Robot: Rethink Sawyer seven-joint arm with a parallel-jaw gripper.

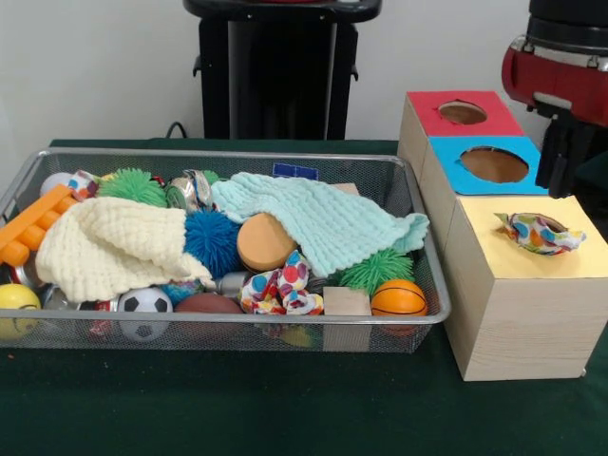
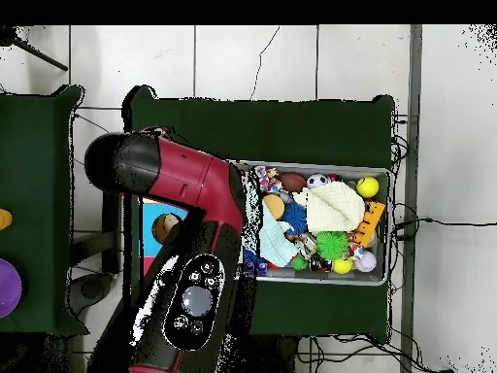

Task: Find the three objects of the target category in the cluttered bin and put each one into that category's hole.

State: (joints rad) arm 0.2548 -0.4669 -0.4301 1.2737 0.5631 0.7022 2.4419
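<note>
The wire-mesh bin [image 1: 237,155] stands on the green cloth, full of toys; it also shows in the overhead view [image 2: 388,225]. One polka-dot fabric bundle [image 1: 280,285] lies near its front edge, between a brown football and a wooden block; it shows in the overhead view too [image 2: 264,178]. A second bundle [image 1: 540,232] sits in the yellow-surrounded hole [image 1: 570,258] of the pale wooden box [image 1: 522,318], partly sticking out. A scrap of similar dotted fabric [image 1: 82,182] shows at the bin's back left. My gripper [image 1: 564,157] hangs just behind and above the yellow hole, apart from the bundle.
The box also has a blue-surrounded hole [image 1: 494,164] and a red-surrounded hole [image 1: 463,112]. A cream cloth [image 1: 114,245], a mint cloth [image 1: 323,220], spiky pom balls [image 1: 211,239] and several balls crowd the bin. In the overhead view my arm [image 2: 194,253] covers most of the box.
</note>
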